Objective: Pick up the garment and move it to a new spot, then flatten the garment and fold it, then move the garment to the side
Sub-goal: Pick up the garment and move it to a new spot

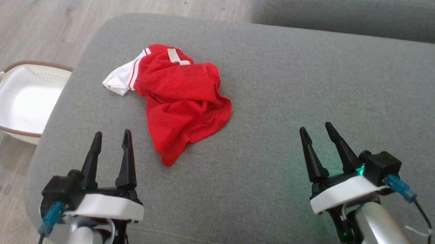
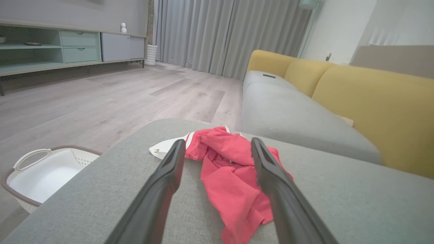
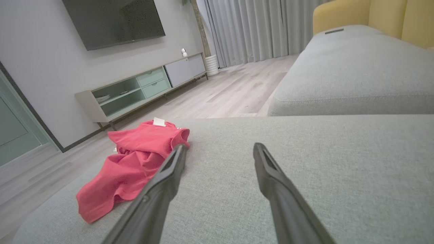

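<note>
A crumpled red garment [image 1: 181, 98] with a white, red-striped sleeve lies on the grey ottoman [image 1: 275, 97], left of its middle. It also lies ahead of the left fingers as the garment [image 2: 234, 173], and to the left in the right wrist view as the garment [image 3: 132, 162]. My left gripper [image 1: 111, 135] hovers open near the front edge, just short of the garment's near tip. At the lower right my right gripper [image 1: 317, 128] stands open over bare cushion, well right of the cloth. Both hold nothing.
A white laundry basket [image 1: 16, 101] with a brown rim stands on the wood floor left of the ottoman. A grey and yellow sofa [image 2: 305, 105] runs behind and to the right. A low TV cabinet [image 3: 135, 91] lines the far wall.
</note>
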You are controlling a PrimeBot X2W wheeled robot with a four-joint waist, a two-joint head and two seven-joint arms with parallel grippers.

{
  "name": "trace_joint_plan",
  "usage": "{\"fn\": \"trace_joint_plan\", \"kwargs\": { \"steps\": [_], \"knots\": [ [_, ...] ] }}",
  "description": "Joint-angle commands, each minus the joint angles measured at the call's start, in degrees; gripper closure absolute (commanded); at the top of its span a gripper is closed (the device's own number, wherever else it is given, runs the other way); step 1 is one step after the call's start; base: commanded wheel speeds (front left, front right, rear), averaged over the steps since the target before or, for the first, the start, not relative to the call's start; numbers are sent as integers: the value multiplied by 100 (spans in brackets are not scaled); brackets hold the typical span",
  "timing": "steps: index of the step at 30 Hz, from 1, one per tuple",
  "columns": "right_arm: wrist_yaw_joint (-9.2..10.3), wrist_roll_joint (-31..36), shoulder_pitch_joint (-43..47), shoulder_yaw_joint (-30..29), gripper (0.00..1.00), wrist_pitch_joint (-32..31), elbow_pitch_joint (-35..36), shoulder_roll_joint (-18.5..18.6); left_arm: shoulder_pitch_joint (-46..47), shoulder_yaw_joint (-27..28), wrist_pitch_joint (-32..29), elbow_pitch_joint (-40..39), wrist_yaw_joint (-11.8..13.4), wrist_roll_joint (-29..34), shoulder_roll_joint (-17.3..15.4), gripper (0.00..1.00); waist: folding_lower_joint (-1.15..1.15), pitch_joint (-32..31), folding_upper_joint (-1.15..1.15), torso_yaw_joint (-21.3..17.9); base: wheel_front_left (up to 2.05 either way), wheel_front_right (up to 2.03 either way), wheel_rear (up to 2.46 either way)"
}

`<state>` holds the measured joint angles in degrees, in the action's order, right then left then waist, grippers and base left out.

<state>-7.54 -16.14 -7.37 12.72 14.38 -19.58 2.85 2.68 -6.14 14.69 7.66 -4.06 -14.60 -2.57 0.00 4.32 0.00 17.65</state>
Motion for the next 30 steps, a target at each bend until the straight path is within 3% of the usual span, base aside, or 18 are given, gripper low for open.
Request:
{"fn": "trace_joint_plan", "kwargs": {
  "steps": [1,8,11,13,17,18,22,28,29,30],
  "knots": [
    [5,27,-164,131,0,42,187,3,368,280,31,-72,-62,164,-32,0,0,120,0,-55,0,0,0],
    [5,331,-323,-37,0,-174,555,39,1373,95,-141,1219,-263,449,-534,0,0,669,0,-257,0,0,0],
    [5,426,-381,-180,0,-297,825,101,2079,-280,-598,1759,-325,407,-840,0,0,925,0,-354,0,0,0],
    [5,454,-412,-269,0,-378,1004,132,2550,-809,-896,2034,-337,394,-1141,0,0,1090,0,-424,0,0,0],
    [5,493,-475,-305,0,-517,1312,188,3364,-1854,-1436,2527,-340,-220,-1695,0,0,1394,0,-598,0,0,0],
    [5,493,-475,-305,0,-517,1312,188,3364,-1854,-1436,2527,-340,-220,-1695,0,0,1394,0,-598,0,0,0],
    [5,503,-550,-325,0,-603,1540,210,4015,-2778,-1890,2848,-341,-970,-2190,0,0,1677,0,-773,0,0,0],
    [5,502,-601,-391,0,-623,1689,230,4547,-3821,-2517,3079,-342,-2104,-2681,0,0,1927,0,-971,0,0,0],
    [5,503,-606,-406,0,-618,1693,231,4601,-3949,-2572,3090,-342,-2273,-2757,6,0,1943,0,-995,0,0,0],
    [5,504,-610,-425,0,-609,1692,231,4664,-4069,-2556,3086,-342,-2386,-2836,100,0,1951,0,-1013,0,0,0]
  ]
}}
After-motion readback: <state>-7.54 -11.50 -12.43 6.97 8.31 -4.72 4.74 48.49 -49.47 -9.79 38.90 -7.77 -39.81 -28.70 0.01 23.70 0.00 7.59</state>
